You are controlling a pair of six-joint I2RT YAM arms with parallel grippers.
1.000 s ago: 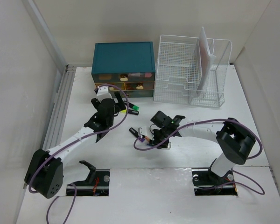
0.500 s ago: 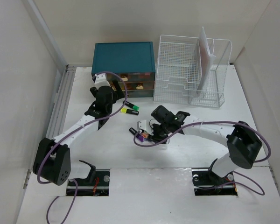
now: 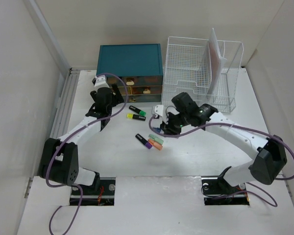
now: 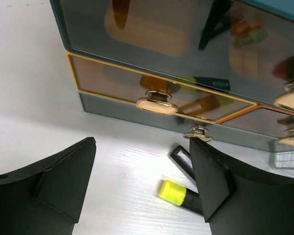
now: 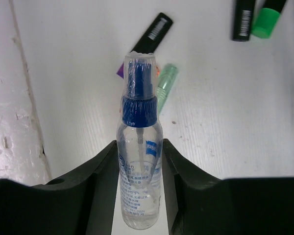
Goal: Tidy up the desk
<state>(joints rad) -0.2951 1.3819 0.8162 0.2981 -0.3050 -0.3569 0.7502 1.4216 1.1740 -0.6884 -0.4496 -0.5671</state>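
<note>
From above, the white desk (image 3: 201, 161) fills the view, with a teal chest (image 3: 130, 58) at its 11 o'clock edge and a wire rack (image 3: 186, 68) at 1 o'clock. My right gripper (image 3: 166, 124) hangs just past centre, its fingers pinching a clear bottle (image 5: 138, 161) by the body, with the blue spray cap pointing away. My left gripper (image 4: 142, 147) is at the chest's front, jaws spread with nothing between them, facing a gold knob (image 4: 157, 104) on drawers that look shut. A green marker (image 3: 138, 111) and a yellow marker (image 3: 136, 117) lie loose at 6 o'clock of the chest. A marker cluster (image 3: 152, 142) sits near the desk's centre. I judge the tidying far from finished: the bottle is unplaced, the markers are unsorted, and no drawer is open.
</note>
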